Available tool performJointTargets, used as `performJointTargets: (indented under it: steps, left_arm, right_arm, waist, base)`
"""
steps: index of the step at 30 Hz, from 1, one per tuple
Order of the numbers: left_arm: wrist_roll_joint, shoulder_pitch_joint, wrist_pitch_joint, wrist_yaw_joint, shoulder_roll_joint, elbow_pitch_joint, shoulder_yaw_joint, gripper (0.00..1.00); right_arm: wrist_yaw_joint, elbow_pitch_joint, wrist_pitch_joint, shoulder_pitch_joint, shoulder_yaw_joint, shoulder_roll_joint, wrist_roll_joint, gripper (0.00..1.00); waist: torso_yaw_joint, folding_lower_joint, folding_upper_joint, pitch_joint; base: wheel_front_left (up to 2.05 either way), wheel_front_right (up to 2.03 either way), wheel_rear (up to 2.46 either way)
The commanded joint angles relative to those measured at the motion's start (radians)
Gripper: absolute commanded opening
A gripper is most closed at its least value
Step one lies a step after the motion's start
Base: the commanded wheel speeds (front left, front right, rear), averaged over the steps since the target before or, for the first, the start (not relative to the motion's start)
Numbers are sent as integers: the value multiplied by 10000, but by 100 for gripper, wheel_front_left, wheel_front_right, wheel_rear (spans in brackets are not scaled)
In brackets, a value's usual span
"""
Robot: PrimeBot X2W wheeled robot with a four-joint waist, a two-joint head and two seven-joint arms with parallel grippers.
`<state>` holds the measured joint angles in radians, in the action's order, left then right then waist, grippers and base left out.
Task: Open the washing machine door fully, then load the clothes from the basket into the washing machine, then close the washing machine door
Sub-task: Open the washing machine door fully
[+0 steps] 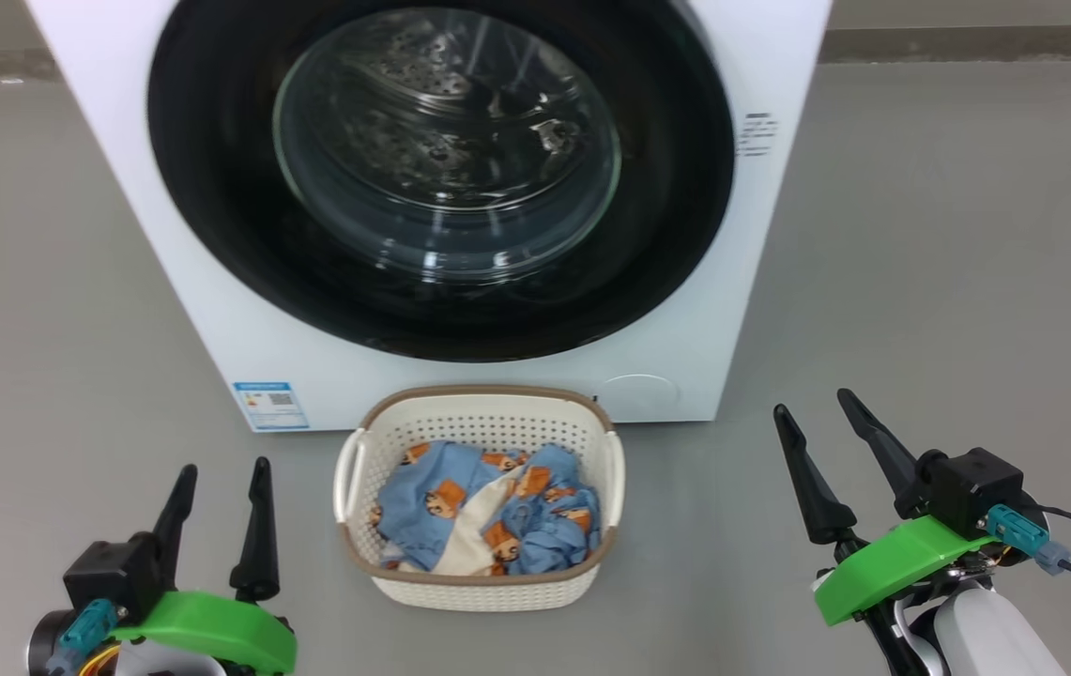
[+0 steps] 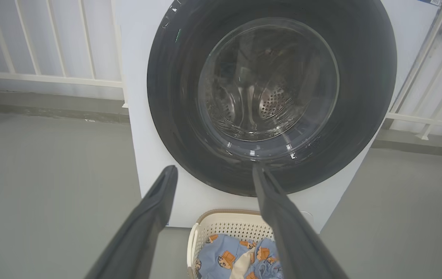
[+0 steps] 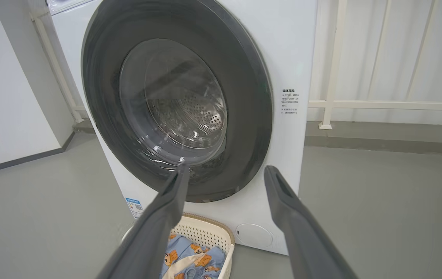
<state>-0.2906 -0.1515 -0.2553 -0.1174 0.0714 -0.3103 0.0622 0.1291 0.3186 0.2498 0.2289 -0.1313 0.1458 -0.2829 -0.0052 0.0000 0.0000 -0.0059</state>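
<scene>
Washing machine door (image 1: pixel 441 174) was slightly ajar, its black ring's right edge standing a little off the white front of the washing machine (image 1: pixel 244 319), but by my reading the first step had not begun. No part of the task looked done: opening, loading and closing were all left.

Being round, the washing machine door had no long axis. Its glass bowl faced out at the robot, and the steel drum showed through it. I could not tell which side carried the hinge.

On the grey floor (image 1: pixel 920 282), just in front of the machine and below the door, stood the basket (image 1: pixel 479 593). Its long axis ran across the machine's front, with a handle at either end. The clothes (image 1: pixel 488 512) lay crumpled inside it, pointing no clear way.

At the lower left, the left gripper (image 1: pixel 224 467) had its fingers spread and held nothing. At the lower right, the right gripper (image 1: pixel 811 403) was the same. Both pointed toward the machine, well apart from the door and either side of the basket.
</scene>
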Motion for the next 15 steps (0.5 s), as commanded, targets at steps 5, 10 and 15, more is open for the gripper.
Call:
performJointTargets:
  steps: [5, 10, 15]
  left_arm:
    - [-175, -427, -64, 51, 263, 177, -232, 100]
    - [-216, -417, -64, 74, 287, 153, -197, 100]
    - [-249, -429, -63, 101, 311, 142, -159, 100]
  right_arm:
    - [16, -187, 120, 332, -262, 25, 29, 100]
    - [16, -157, 120, 322, -282, 38, 18, 100]
    - [16, -145, 120, 308, -290, 48, 7, 100]
  waist:
    - [-14, 0, 0, -40]
    - [-29, 0, 0, -63]
    - [-35, 0, 0, -57]
  base:
    - [62, 62, -124]
    - [22, 22, -45]
    - [0, 0, 0]
